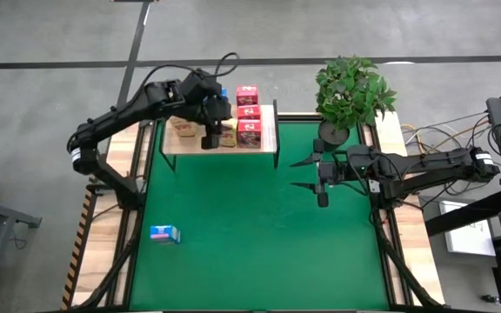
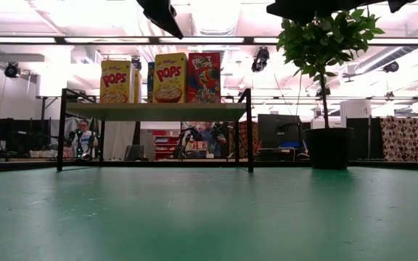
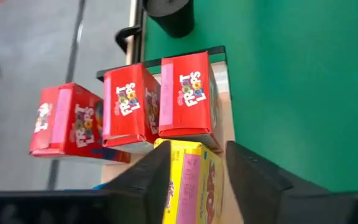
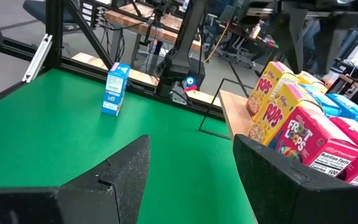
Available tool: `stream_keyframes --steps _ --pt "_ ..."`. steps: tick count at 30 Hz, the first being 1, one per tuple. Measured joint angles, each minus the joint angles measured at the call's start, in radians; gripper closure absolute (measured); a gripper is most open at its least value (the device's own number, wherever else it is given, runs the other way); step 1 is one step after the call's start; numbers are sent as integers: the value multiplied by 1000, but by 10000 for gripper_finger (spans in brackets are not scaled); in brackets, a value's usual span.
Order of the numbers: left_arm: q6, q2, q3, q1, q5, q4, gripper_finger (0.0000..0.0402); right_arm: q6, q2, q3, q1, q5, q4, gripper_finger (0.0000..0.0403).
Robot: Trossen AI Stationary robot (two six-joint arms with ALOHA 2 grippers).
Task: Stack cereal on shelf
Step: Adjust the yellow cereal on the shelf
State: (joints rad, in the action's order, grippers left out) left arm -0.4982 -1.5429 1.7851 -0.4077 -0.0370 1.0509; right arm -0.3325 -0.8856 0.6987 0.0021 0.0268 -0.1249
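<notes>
The shelf point(image 1: 268, 143) stands at the far side of the green mat on thin black posts. Standing on it are three red cereal boxes point(image 1: 248, 113) in a row, yellow ones point(image 2: 169, 76) beside them, and blue ones point(image 4: 344, 106) behind. My left gripper point(image 1: 216, 135) hovers open just above a yellow box point(image 3: 191, 186), one finger on either side of its top, clear of it in the low view. One blue box point(image 1: 164, 233) stands alone on the mat near the front left. My right gripper point(image 1: 301, 174) hangs open and level over the mat's right part, with nothing between its fingers.
A potted plant point(image 1: 350, 91) stands at the far right corner of the mat, next to the shelf's right end. Wooden table rims run along both sides. The mat point(image 1: 268, 235) between the shelf and the near edge holds only the lone blue box.
</notes>
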Motion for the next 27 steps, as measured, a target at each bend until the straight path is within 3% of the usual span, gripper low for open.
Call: stream_keyframes --steps 6,11,27 --pt "-24 -37 -11 -35 -42 1 179 0 0 0 0 0 9 182" --pt "-54 -54 -12 -55 -41 5 134 8 0 0 0 0 11 181" --pt "-50 -60 -41 -74 -56 16 130 11 0 0 0 -1 11 181"
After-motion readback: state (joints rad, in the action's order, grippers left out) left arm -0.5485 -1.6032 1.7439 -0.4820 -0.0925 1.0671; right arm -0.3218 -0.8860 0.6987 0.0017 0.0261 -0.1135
